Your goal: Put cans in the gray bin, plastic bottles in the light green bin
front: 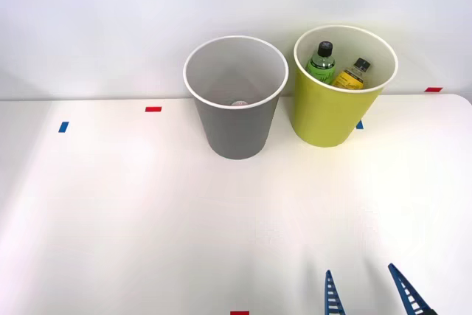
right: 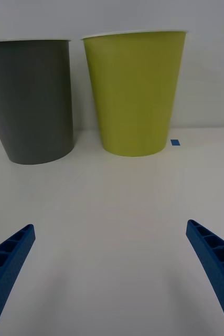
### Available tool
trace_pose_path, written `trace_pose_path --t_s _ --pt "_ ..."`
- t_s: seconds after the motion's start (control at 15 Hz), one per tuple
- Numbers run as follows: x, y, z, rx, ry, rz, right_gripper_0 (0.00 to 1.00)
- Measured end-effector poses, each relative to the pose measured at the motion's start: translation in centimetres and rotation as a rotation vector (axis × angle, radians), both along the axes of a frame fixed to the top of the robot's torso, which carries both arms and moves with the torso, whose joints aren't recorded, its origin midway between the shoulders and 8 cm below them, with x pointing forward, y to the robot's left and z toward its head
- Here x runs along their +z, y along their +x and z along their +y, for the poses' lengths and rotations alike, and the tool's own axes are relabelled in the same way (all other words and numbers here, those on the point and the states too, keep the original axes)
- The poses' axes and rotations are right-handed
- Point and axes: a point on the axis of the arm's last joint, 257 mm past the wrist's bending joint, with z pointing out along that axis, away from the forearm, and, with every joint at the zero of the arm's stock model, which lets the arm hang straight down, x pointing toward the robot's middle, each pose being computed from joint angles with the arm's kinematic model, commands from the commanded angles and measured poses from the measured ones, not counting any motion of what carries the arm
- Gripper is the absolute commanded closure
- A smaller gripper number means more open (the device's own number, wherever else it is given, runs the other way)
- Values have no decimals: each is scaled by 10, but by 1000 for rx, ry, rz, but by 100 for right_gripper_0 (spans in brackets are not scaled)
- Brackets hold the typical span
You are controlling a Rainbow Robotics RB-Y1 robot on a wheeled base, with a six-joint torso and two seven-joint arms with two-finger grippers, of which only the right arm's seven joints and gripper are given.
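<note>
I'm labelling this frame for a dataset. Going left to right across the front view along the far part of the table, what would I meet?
blue tape mark → red tape mark → gray bin → light green bin, holding the two plastic bottles → red tape mark at the far right.

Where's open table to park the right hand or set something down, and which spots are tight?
Open: the wide bare stretch of table between the bins and the open right hand, plus everything left of the gray bin. Tight: the narrow gap between the gray bin and the light green bin, which holds both plastic bottles.
</note>
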Motion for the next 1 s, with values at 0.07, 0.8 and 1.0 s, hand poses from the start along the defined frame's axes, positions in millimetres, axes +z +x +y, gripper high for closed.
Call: trace_pose_path --t_s 0.07,0.8,1.0 --pt "0 0 0 0 0 0 0" --pt "0 0 0 0 0 0 0" --pt "0 0 0 0 0 0 0"
